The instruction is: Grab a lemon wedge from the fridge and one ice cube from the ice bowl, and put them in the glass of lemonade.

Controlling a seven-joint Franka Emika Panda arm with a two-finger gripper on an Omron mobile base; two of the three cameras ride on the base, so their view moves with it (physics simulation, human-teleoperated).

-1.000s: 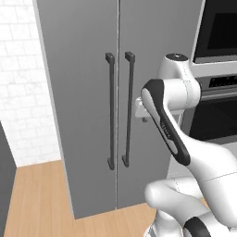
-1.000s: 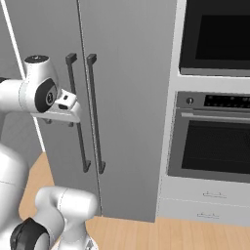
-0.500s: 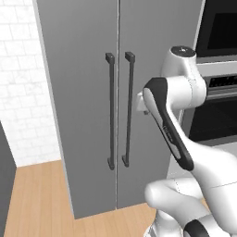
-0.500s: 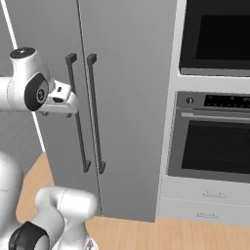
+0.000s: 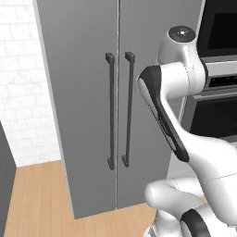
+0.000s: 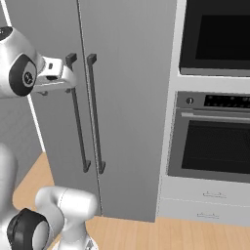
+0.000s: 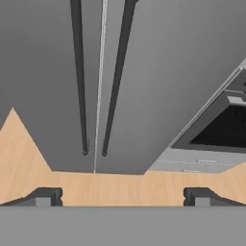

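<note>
The fridge (image 5: 78, 92) stands in front of me, tall and grey, with both doors shut. Its two dark bar handles (image 6: 78, 117) run side by side down the middle seam. My gripper (image 6: 66, 80) hovers just in front of the upper part of the right handle, close to it but apart. In the hand view the gripper (image 7: 123, 197) is open, its fingertips (image 7: 45, 196) wide apart with nothing between them, and the handles (image 7: 117, 72) stretch away from it. The lemon wedge, the ice bowl and the glass of lemonade are out of view.
A black built-in oven (image 6: 215, 146) with a second dark unit (image 6: 215, 36) above it sits right of the fridge, over a pale drawer (image 6: 210, 205). Wooden floor (image 5: 37, 203) lies below. A white brick wall (image 5: 23, 83) is left of the fridge.
My hand has risen along the fridge front towards the top of the handles, and the arm has drawn back, away from the doors. The jaws stayed open.
</note>
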